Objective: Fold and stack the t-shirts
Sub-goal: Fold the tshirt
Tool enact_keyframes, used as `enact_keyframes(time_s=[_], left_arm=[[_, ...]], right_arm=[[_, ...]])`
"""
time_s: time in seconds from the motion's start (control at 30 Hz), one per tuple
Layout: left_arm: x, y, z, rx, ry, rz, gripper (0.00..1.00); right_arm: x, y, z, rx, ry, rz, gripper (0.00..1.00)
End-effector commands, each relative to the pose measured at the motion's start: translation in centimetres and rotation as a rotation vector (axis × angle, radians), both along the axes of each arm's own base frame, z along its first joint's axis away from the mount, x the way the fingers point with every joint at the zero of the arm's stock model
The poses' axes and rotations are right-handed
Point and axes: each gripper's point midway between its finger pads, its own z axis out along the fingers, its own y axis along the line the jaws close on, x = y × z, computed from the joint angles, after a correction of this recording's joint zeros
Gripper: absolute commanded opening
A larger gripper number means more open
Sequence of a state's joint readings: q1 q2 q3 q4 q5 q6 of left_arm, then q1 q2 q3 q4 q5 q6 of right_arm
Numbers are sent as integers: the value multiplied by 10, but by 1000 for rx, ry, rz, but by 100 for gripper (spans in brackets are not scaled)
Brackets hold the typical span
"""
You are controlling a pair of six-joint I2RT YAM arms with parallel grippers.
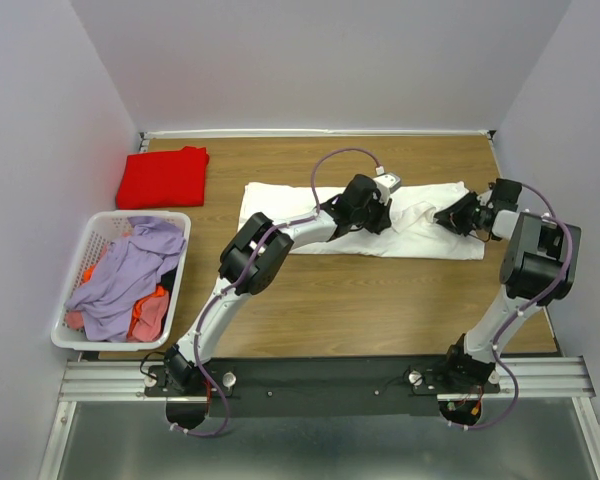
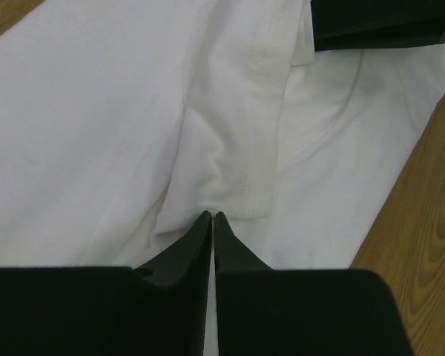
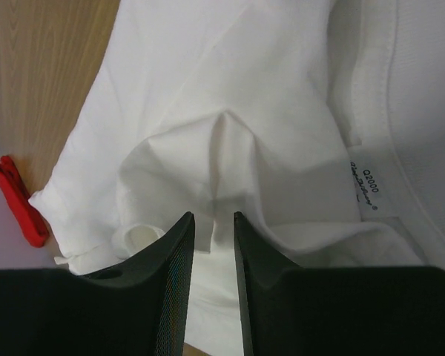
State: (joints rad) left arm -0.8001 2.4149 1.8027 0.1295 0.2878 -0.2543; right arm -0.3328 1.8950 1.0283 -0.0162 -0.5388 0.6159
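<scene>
The white t-shirt [image 1: 280, 220] lies flat on the table [image 1: 380, 300], its long axis running sideways beneath both pincers. The left pincer [image 2: 211, 215], fully closed, nips a fold mid-shirt. The right pincer [image 3: 213, 216], narrowly parted, is at a raised ridge near the shirt's right end.

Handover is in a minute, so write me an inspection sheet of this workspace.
Surface: wooden table, no damage seen.
Job's things: white t-shirt spread across mid-table; red t-shirt folded flat at the far left corner.
Clutter: laundry basket at the left edge, holding lilac and orange garments.
Grippers: left pincer shut on a fold of the white t-shirt; right pincer part open at a raised ridge of it.
Cables: purple cables loop along both arms, one arching above the white t-shirt.
Surroundings: plain pale walls; metal rail at the arm bases.
</scene>
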Motion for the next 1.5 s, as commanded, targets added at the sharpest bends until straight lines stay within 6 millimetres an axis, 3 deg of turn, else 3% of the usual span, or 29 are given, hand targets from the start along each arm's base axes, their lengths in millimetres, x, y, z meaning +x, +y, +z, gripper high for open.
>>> enact_keyframes(time_s=[0.0,0.4,0.93,1.13,1.2,1.37,1.47], left_arm=[[-2,0,-7,-8,18,-16,11],[-2,0,-8,-10,21,-18,11],[-1,0,-7,-15,26,-19,11],[-1,1,-8,-17,35,-16,11],[-1,1,-4,-36,60,-24,11],[6,3,31,-102,66,-20,11],[8,6,49,-121,49,-15,11]], right_arm=[[-1,-3,23,-63,-65,13,35],[-4,-1,24,-83,-85,49,35],[-3,5,-6,-68,-22,78,34],[8,4,3,-70,-56,96,20],[14,3,8,-79,-73,102,13],[39,-5,26,-110,-120,122,1],[49,-5,30,-136,-135,160,0]])
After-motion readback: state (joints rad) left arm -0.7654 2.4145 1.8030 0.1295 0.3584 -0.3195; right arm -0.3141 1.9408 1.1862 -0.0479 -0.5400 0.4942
